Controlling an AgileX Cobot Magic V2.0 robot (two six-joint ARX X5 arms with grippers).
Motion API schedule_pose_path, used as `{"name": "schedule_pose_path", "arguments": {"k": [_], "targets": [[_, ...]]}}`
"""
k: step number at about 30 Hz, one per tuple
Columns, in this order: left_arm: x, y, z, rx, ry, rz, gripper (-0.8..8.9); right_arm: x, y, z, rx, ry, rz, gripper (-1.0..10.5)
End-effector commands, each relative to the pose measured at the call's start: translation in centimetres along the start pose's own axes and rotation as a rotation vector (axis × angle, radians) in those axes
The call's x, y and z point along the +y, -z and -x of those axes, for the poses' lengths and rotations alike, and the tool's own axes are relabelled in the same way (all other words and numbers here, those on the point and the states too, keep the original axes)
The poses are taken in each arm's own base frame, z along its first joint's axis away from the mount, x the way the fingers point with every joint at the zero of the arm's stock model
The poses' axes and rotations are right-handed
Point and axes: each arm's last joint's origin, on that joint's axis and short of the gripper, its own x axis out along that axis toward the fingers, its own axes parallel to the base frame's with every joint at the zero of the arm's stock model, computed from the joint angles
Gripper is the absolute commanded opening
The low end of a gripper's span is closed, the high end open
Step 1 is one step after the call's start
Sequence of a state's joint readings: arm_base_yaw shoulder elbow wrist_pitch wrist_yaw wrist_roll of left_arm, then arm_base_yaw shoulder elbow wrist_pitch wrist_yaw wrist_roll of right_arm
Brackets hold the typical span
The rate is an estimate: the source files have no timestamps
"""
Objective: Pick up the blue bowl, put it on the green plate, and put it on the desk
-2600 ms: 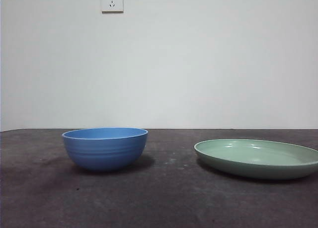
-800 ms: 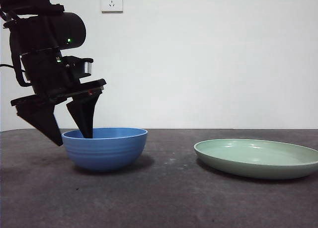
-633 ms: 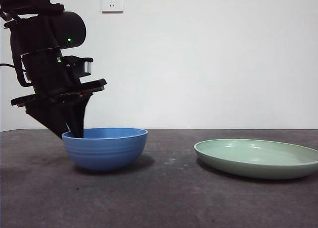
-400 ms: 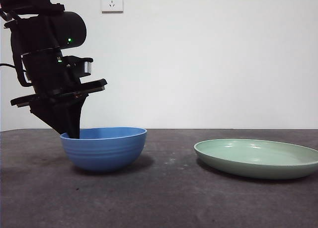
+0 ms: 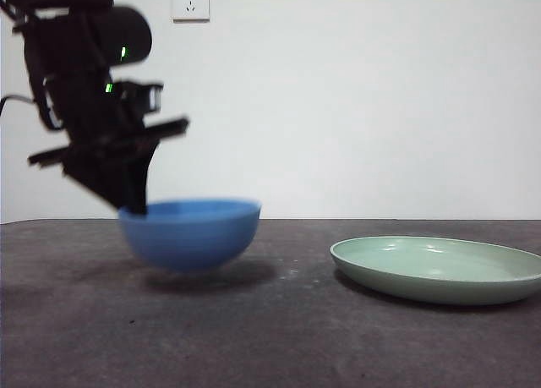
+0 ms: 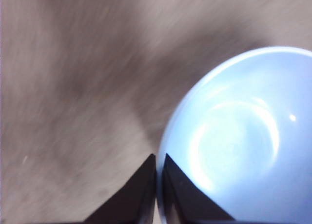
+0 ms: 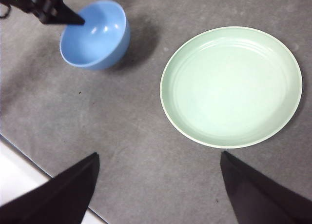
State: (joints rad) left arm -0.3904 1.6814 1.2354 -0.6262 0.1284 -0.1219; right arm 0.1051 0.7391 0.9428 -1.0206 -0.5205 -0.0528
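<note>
Blue bowl (image 5: pixel 190 234) hangs just clear of the desk (image 5: pixel 270 337), well apart from the green plate (image 5: pixel 439 270), its rim pinched between the left gripper (image 6: pixel 158 160)'s closed jaws, and so thin a hold could let it tip or slip free

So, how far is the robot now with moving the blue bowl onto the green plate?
Done: the left gripper is shut on the blue bowl's rim. In hand: the bowl hangs just above the desk, a shadow beneath it. Left: carrying it across to the green plate, which holds nothing, and setting it down. The right gripper waits, open.
</note>
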Motion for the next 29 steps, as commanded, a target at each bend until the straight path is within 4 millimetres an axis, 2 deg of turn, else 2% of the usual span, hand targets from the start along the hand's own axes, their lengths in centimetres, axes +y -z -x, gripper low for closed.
{"name": "schedule_pose_path", "arguments": {"k": [1,6,12,18,29], "targets": [[-1.8,-1.7,2.5,-0.101,0.056,-0.026,0.10,0.2,-0.5,0.3,-0.019,-0.004,0.014,4.0],[-5.1,-3.2,4.7,-0.173,0.122,-0.101,0.10,0.2,-0.5,0.3,-0.018,-0.005,0.013,4.0],[-8.7,-3.9,5.0,-0.227,0.188,-0.168,0.10,0.2,-0.4,0.4,-0.018,-0.005,0.013,4.0],[-11.6,-4.8,2.3,-0.186,0.221,-0.201,0.10,0.3,-0.3,0.4,-0.013,-0.005,0.010,4.0],[-16.6,-6.9,-4.7,-0.062,0.235,-0.261,0.10,0.3,-0.3,0.5,-0.014,-0.005,0.011,4.0]]}}
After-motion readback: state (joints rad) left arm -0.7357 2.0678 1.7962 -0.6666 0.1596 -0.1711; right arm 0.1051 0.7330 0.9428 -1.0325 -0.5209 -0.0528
